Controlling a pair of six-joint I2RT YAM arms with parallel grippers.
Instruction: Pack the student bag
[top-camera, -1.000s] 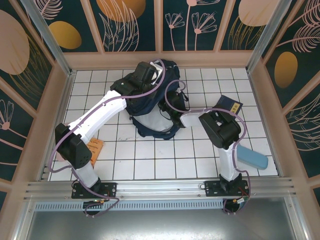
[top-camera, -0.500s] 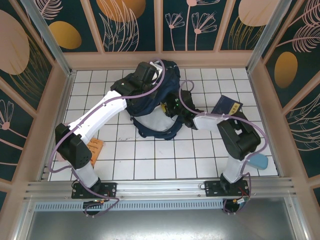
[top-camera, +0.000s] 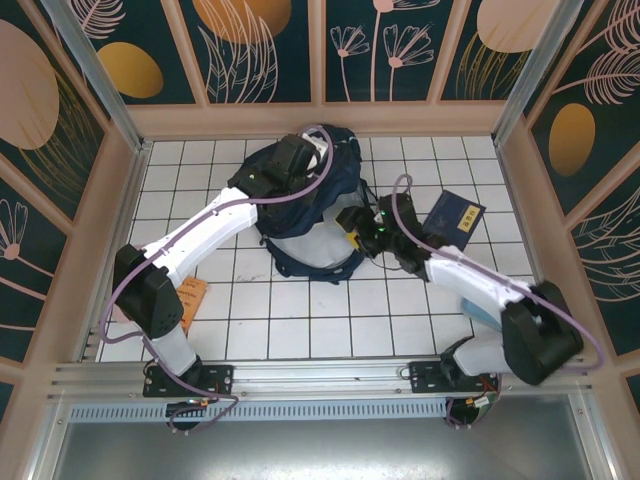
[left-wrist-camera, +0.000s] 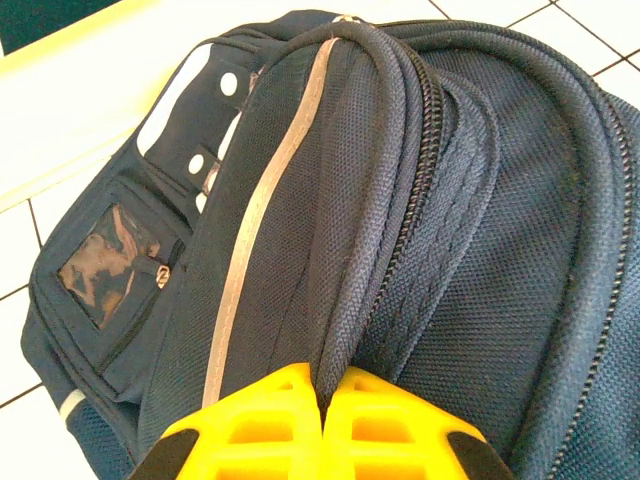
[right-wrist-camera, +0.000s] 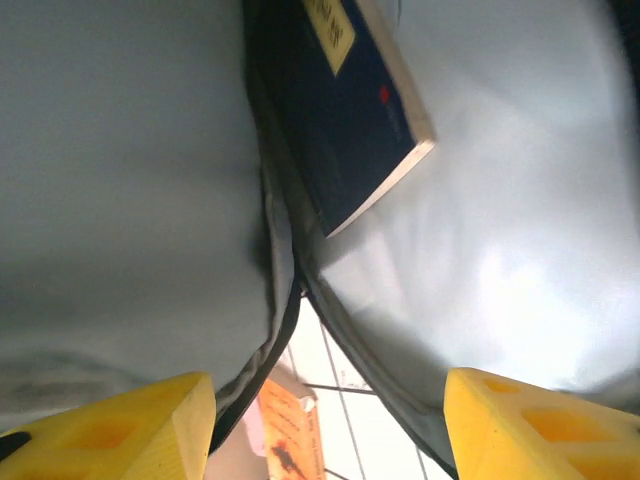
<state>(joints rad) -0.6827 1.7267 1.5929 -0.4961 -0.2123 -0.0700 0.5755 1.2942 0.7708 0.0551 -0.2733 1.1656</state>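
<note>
The bag (top-camera: 300, 240) sits mid-desk (top-camera: 250, 320), toward the back wall, w/ its opening apparently on the side by the right arm. The left jaws are pinched tight on a fold of the bag's top flap (left-wrist-camera: 330, 200), right beside the zipper (left-wrist-camera: 415, 170). That's prob. to lift the flap and hold the mouth open, so things go in w/o the fabric sagging shut.

The right jaws stand wide w/ nothing between them, poked into the opening. Its wrist view looks past them at grey lining (right-wrist-camera: 130, 150) and 1 navy book (right-wrist-camera: 345, 110) lying inside against it, so that item looks packed.

A 2nd navy book (top-camera: 455, 213) lies on the desk near the right arm, and an orange flat item (top-camera: 190, 297) lies by the left arm's base. Both are prob. not yet packed, so the task looks approx. mid-way.
</note>
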